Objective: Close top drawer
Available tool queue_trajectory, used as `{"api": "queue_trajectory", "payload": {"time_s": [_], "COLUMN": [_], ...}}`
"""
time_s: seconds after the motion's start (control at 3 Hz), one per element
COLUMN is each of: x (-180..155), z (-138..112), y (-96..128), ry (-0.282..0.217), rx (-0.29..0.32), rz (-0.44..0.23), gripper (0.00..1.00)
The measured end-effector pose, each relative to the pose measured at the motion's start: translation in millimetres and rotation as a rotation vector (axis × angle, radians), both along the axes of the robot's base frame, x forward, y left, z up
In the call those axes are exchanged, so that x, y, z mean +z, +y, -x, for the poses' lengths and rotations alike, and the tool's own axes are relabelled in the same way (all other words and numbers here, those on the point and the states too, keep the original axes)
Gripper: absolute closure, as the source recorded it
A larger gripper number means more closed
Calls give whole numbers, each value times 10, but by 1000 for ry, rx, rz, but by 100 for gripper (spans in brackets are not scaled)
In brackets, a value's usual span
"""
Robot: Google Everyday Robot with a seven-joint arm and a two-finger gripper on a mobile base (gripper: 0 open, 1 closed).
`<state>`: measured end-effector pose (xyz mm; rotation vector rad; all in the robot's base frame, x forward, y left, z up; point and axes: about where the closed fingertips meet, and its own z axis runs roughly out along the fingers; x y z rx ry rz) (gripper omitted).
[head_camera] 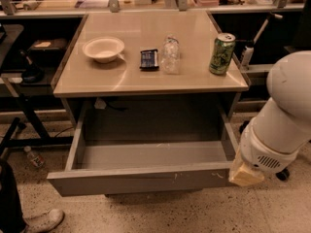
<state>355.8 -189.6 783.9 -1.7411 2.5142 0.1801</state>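
The top drawer is in the lower middle of the frame, under a tan table. It is pulled far out toward the camera. Its front is flat and grey, with little pale scratches on the right part. The inside is a low grey tray.

The robot's big white arm fills the right side of the frame. It comes down to the gripper, a pale yellow piece at the lower right. The gripper sits right at the drawer's right front corner, and it looks like it touches that corner. It is not possible to tell if the gripper is open or closed.

On the table there is a white bowl on the left. Next to it lies a small dark packet. A clear plastic bottle stands just beside the packet. A green can stands near the right edge.

On the speckled floor at the lower left lie a small bottle and a shoe.
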Motion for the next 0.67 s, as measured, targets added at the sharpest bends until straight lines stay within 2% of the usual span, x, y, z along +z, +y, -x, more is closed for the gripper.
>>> {"api": "queue_trajectory", "payload": {"time_s": [0.67], "x": [-662], "z": [-254], "y": [261], "ry": [20], "rx": [-21], "rz": [-20], "gripper": [100]}}
